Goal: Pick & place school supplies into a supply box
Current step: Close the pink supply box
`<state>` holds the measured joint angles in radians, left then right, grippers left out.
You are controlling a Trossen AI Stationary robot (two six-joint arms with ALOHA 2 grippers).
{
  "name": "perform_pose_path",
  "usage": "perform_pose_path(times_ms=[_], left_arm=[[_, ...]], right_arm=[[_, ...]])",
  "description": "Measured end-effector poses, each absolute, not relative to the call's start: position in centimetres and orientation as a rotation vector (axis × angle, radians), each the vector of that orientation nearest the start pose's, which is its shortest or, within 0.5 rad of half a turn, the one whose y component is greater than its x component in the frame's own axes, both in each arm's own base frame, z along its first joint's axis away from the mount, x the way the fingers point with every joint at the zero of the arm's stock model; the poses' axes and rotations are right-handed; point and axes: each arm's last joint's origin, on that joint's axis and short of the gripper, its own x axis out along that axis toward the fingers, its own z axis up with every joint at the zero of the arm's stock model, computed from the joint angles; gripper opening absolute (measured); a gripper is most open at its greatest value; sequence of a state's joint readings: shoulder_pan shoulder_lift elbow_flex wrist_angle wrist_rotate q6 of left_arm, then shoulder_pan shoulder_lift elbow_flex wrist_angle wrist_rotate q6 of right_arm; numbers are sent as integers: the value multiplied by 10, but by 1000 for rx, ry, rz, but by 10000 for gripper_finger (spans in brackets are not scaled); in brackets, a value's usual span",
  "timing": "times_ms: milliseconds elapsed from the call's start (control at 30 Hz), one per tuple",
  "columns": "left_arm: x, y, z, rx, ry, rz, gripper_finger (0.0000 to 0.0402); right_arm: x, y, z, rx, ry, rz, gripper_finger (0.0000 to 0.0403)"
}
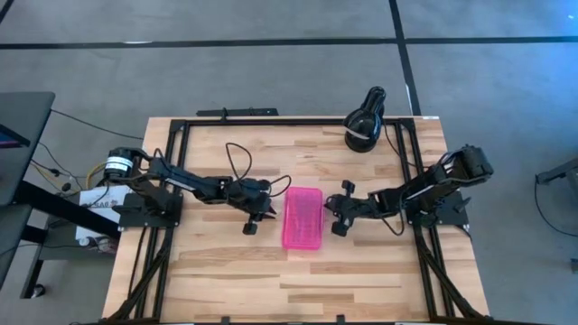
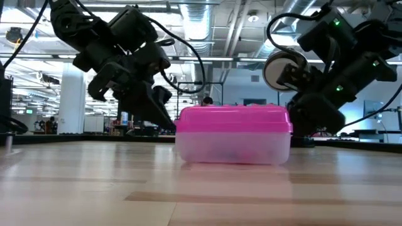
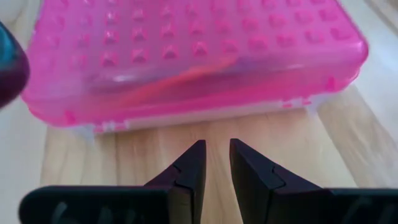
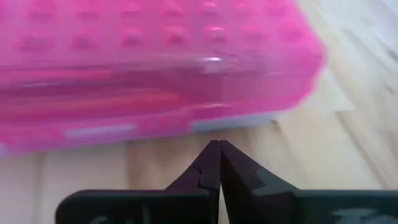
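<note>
The supply box lies closed in the middle of the table, with its hot pink studded lid on top and its clear base on the wood. Orange and pink streaks of school supplies show through the lid; no supplies lie loose on the table. My left gripper stands just left of the box, low over the wood, its fingers a narrow gap apart and empty. My right gripper stands just right of the box, shut and empty. Bare wood shows between each gripper and the box.
A black rounded object with a white band sits at the table's far edge, right of centre. A black cable loops over the left arm. A black frame runs around the table. Bare wood lies nearer than the box.
</note>
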<state>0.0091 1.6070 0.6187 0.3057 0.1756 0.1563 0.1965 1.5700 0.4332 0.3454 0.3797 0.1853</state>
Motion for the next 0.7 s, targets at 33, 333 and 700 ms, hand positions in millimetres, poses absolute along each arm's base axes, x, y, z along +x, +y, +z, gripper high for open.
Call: perform_pose_path(times_ms=[33, 333, 700], left_arm=[[288, -4, 134, 87, 674, -205, 66], [286, -14, 132, 84, 663, -204, 66], [290, -29, 139, 113, 560, -302, 66]], right_arm=[[241, 36, 103, -52, 737, -261, 0], [242, 35, 105, -73, 710, -301, 0], [246, 36, 109, -97, 663, -280, 0]])
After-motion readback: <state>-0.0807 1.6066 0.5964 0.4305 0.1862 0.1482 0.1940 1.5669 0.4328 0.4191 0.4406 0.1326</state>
